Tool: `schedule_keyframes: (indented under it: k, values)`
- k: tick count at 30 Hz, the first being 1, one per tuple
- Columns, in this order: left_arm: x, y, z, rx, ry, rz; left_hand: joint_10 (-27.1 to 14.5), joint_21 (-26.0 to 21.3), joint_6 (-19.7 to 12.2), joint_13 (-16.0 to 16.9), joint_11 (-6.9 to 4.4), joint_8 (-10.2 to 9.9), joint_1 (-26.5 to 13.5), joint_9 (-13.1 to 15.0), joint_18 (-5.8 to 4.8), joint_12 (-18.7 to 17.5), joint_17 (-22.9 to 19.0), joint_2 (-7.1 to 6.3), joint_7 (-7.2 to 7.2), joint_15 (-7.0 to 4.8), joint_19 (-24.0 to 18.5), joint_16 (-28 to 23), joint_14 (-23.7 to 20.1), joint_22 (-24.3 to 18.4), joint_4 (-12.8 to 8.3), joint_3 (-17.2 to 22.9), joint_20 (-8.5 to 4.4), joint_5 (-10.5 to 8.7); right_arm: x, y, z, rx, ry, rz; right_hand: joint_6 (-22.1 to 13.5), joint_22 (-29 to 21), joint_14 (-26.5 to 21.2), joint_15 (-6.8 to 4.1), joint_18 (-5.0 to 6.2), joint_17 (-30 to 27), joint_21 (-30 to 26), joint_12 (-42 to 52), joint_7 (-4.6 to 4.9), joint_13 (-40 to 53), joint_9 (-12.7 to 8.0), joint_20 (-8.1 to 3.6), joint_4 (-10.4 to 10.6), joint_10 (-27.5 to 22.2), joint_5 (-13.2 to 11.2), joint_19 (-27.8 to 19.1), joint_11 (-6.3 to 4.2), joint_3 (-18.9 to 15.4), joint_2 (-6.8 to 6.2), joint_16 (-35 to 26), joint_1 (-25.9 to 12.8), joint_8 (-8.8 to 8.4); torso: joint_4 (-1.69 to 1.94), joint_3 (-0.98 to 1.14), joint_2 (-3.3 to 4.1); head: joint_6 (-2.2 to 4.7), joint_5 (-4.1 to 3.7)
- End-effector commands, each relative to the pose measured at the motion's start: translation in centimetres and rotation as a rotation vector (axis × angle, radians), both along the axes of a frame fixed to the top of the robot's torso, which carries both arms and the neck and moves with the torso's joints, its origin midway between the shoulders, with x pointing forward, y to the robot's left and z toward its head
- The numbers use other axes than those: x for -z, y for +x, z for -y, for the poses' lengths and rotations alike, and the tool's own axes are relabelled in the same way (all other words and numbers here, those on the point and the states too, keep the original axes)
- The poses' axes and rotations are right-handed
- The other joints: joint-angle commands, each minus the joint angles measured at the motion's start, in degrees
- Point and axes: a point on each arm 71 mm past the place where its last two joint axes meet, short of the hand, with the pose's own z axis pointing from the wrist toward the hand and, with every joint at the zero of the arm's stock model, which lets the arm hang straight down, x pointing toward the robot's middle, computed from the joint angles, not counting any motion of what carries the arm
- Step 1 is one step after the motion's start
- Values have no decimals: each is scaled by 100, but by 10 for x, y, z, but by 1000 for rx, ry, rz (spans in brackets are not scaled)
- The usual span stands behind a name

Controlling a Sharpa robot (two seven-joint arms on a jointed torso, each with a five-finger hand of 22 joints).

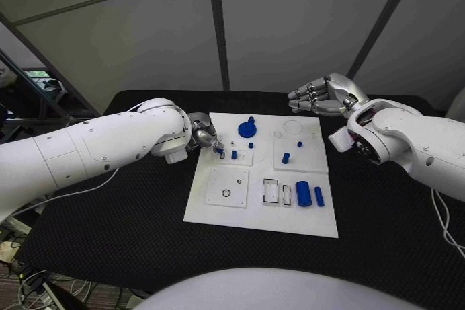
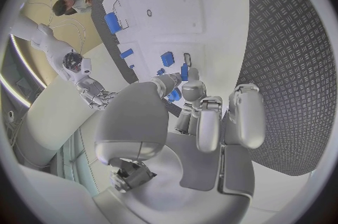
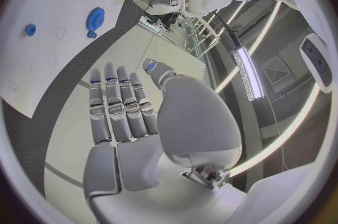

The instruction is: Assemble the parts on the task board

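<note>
The table (image 1: pixel 116 249) bears the white board (image 1: pixel 261 219) at its middle; the right hand (image 1: pixel 322 95) hovers off the board's far right corner, fingers straight, side by side, holding nothing; the left hand (image 1: pixel 203 136) sits at the board's left edge, fingertips pinching a small blue part (image 2: pixel 183 72); a blue gear (image 1: pixel 249 129) stands just beside.

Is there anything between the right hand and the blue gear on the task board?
Nothing visible stands between them. The right hand hovers open beyond the far edge of the task board, and the blue gear sits in the open near that edge.
</note>
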Motion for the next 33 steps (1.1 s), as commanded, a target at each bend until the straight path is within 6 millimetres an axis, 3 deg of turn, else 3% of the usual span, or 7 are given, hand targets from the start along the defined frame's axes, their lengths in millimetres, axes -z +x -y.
schedule_keyframes:
  k: [1,27,33]
  values:
    - [-1,0,1,-4,17,34,31,10,-13,6,-8,32,-38,15,-10,22,1506,1,-7,-53,13,35,604,127,-726,763,-29,19,-1,0,-2,-10,-2,3,3,-6,-29,-12,33,-6,-25,15,5,-4,6,8,-10,-46,20,28,-10,-32,15,9,-30,-1,-5,-1,4,-7,-2]
    - [5,-6,11,70,81,16,64,10,-2,16,-20,103,-131,41,-10,35,1506,-62,-19,-63,18,35,604,134,-798,906,-38,16,0,0,-1,-10,-12,-1,1,-15,-33,-11,33,-14,-39,16,6,-4,6,9,-8,-48,34,35,-9,-42,11,9,-34,0,4,4,2,-49,1]
    - [8,-6,14,75,85,15,68,12,0,17,-22,115,-150,46,-11,36,1506,-68,-21,-65,20,35,604,138,-805,928,-40,16,0,0,-2,-12,-11,-1,1,-15,-33,-11,33,-14,-39,16,6,-4,6,9,-8,-48,34,35,-9,-42,11,9,-34,0,-9,5,5,-48,7]
